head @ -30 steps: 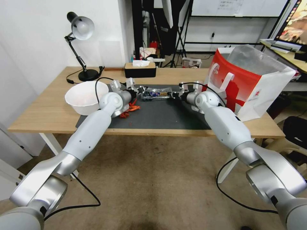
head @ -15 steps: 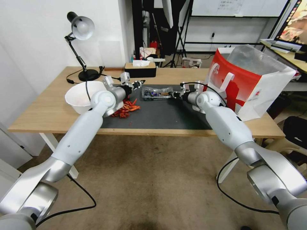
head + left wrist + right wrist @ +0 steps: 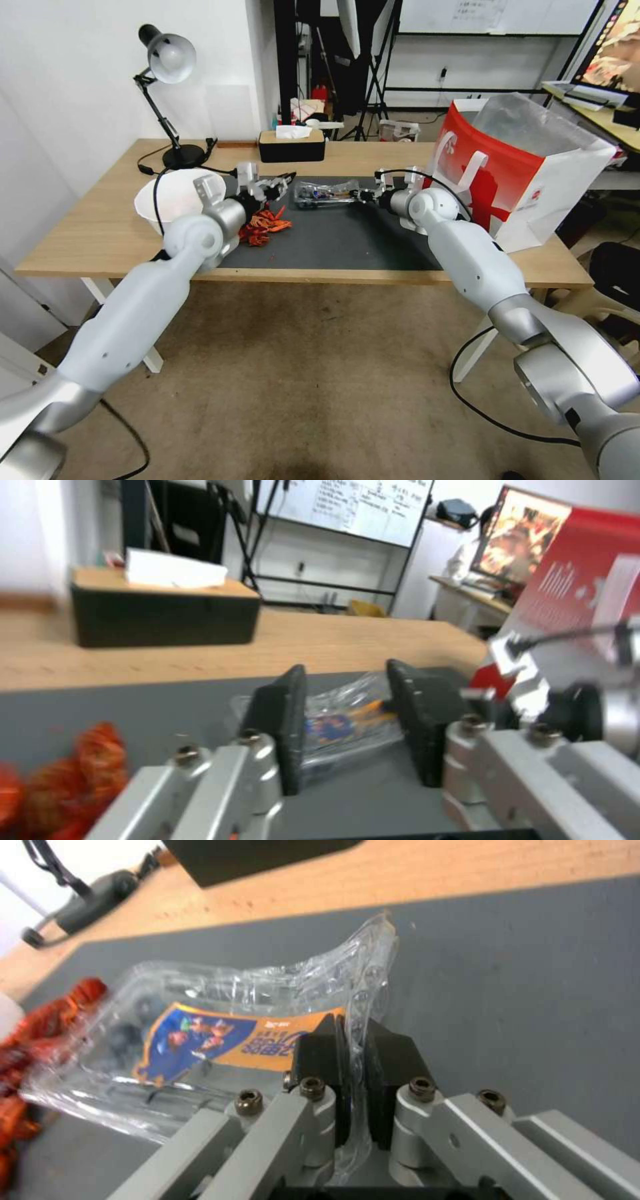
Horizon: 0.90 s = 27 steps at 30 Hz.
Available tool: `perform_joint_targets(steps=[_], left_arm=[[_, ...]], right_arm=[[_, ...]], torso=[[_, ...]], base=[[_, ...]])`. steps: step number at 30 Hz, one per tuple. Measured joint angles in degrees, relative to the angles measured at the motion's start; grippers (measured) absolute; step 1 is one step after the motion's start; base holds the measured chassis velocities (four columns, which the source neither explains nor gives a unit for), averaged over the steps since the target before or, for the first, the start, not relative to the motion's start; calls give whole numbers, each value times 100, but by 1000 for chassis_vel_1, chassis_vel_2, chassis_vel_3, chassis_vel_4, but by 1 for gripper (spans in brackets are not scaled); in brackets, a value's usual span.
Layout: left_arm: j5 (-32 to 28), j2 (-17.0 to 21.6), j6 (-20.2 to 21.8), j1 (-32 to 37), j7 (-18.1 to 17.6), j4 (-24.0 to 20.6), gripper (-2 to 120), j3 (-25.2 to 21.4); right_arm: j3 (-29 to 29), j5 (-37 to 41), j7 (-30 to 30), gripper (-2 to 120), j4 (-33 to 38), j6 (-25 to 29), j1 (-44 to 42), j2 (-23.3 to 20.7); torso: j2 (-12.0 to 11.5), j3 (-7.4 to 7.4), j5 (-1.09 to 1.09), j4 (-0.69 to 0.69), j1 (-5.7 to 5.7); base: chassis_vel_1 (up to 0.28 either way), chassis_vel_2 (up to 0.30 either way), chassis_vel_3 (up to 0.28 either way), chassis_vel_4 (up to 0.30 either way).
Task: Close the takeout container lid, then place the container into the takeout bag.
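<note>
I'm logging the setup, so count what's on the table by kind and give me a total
Takeout container: 1
Takeout bag: 1
White bowl: 1
Desk lamp: 1
Tissue box: 1
Pile of red bits: 1
Total: 6

Takeout container (image 3: pixel 220 1040): thin clear plastic, glossy, crinkled; printed paper sticker (image 3: pixel 227 1037), blue and orange. Right gripper (image 3: pixel 353 1060): matt black rubbery pads, brushed metal links. Mat (image 3: pixel 347 240), centre of frame: dark grey, matt. Table (image 3: pixel 87 227): light wood grain, smooth. Takeout bag (image 3: pixel 527 180), upper right: red-white outside, slightly glossy; crinkled silvery foil lining. Bowl (image 3: pixel 170 197): white, matt.
</note>
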Motion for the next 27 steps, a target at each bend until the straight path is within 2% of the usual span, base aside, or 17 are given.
perform_joint_targets(steps=[3, 4, 6, 8, 11, 12, 15, 18, 24, 27], left_arm=[[583, 249, -215, 521, -5, -368, 50, -259], [583, 249, -215, 521, -5, -368, 50, -259], [726, 402, -362, 915, -46, -581, 61, -461], [750, 439, -409, 1042, -67, -629, 65, -524], [848, 534, -576, 1558, -190, -860, 80, -754], [848, 534, -576, 1558, -190, -860, 80, -754], [1135, 547, -790, 1930, -262, -1002, 93, -917], [1256, 526, -883, 2196, -315, -1096, 99, -1097], [1369, 512, -990, 2662, -360, -1260, 100, -1394], [1442, 480, -1081, 2846, -396, -1296, 100, -1486]], right_arm=[[67, 133, 33, 3, 111, 26, -11, -16], [67, 133, 33, 3, 111, 26, -11, -16], [138, 258, 61, 3, 245, 80, -12, -24], [160, 292, 71, 3, 294, 93, -12, -29], [248, 483, 145, 3, 607, 168, -12, -85], [248, 483, 145, 3, 607, 168, -12, -85], [321, 680, 264, 3, 913, 218, -9, -168], [339, 820, 345, 3, 1141, 252, -4, -232], [482, 1044, 534, 3, 1566, 341, -5, -334], [729, 1321, 876, 3, 2030, 419, -113, -476]], torso=[[0, 0, -1, 1, 0], [0, 0, -1, 1, 0], [0, 0, 0, 2, 0], [0, -1, -1, 2, -1], [0, -1, -1, 2, 0], [0, -1, -1, 2, 0], [0, -1, 0, 0, -1], [0, -1, 0, 0, -1], [0, -2, 0, 2, -1], [0, -1, 0, 3, -1]], base=[[0, 0, 0, 0], [0, 0, 0, 0], [0, 0, 0, 0], [0, 0, 0, 0], [0, 0, 0, 0], [0, 0, 0, 0], [0, 0, 0, 0], [0, 0, 0, 0], [0, 0, 0, 0], [0, 0, 0, 0]])
